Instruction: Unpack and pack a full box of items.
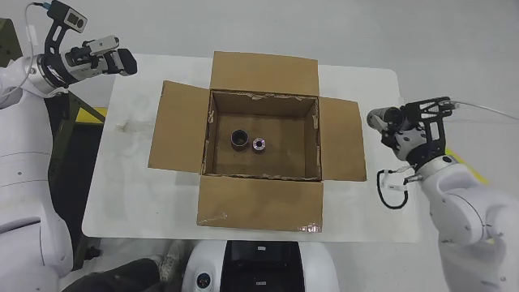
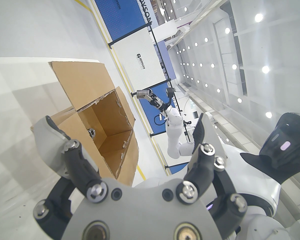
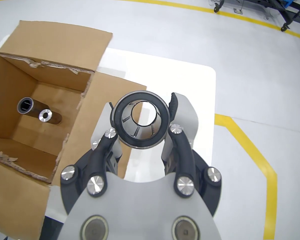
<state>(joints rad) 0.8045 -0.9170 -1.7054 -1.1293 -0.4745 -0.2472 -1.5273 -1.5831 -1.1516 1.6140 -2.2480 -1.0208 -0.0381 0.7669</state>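
Left gripper (image 1: 120,61) at the far left corner of the white table (image 1: 130,195), raised off the surface, fingers (image 2: 48,131) spread wide with nothing between them.

Cardboard box (image 1: 263,73) in the middle of the table, brown, top open, all four flaps folded outward and lying flat-ish, torn paper tape along the inner rim.

On the box floor, two cylinders standing on end, left of centre. Dark tube (image 1: 240,139), hollow, with a thin pale rim at its top. Just beside it on the right, smaller cylinder (image 1: 259,143), dark body, shiny metal top face with a small centre hole. The two look to be touching, but I cannot tell for sure. Rest of the box floor is bare cardboard.

Right gripper (image 3: 141,100) right of the box, near the table's right edge and above the surface, beside the right flap. Fingers clamped on a metal sleeve (image 3: 140,144): short hollow grey cylinder, black ring around the end facing the wrist camera, small grooved tracks along its inner wall, open through to the far end. Sleeve is outside the box, clear of the table.
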